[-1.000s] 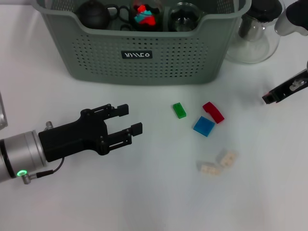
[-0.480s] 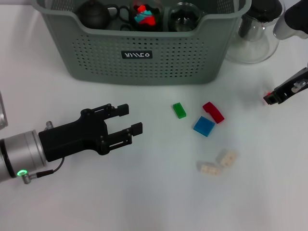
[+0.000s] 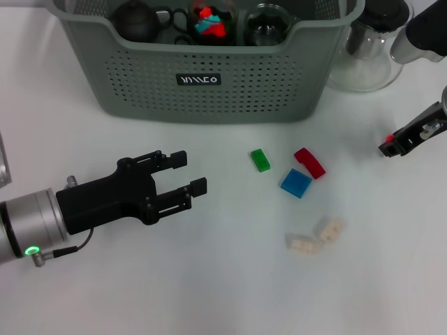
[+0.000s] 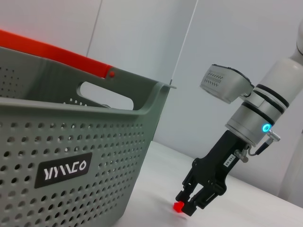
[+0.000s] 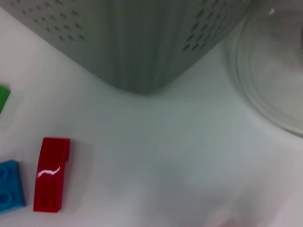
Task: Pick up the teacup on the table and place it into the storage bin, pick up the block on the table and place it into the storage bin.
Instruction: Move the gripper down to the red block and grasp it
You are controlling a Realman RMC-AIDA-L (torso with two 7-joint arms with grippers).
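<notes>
The grey-green storage bin (image 3: pixel 209 77) stands at the back, and its perforated wall fills the left half of the left wrist view (image 4: pixel 71 156). On the table lie a green block (image 3: pixel 260 160), a red block (image 3: pixel 309 162) (image 5: pixel 51 173), a blue block (image 3: pixel 296 183) and two beige blocks (image 3: pixel 304 245). No teacup is in view on the table. My left gripper (image 3: pixel 190 173) hovers open, left of the green block, holding nothing. My right gripper (image 3: pixel 388 146) (image 4: pixel 188 206) is at the right edge, part open, with a small red spot at its tip.
A clear glass pitcher (image 3: pixel 370 49) stands right of the bin, close to the right arm. Inside the bin are a dark teapot (image 3: pixel 137 19), a red and teal item (image 3: pixel 209 22) and a glass cup (image 3: pixel 269 24).
The right gripper has shifted slightly and a red spot now shows at its tip. The left arm and the blocks have not moved.
</notes>
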